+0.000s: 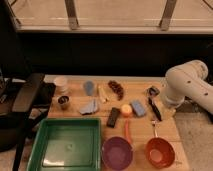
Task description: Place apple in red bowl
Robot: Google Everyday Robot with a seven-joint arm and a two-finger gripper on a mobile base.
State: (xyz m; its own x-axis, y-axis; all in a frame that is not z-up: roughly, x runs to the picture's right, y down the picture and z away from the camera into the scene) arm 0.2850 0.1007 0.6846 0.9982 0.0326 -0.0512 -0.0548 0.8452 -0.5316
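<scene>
One apple (126,109), one red bowl (160,152), one purple bowl (117,152), claw (156,110) high at right, open or closed unclear

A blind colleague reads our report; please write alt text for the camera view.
A small apple lies midway on a wooden table, with a red bowl, purple bowl and green tray along the front edge. The gripper on the robot arm hangs right of the apple, not touching it.
</scene>
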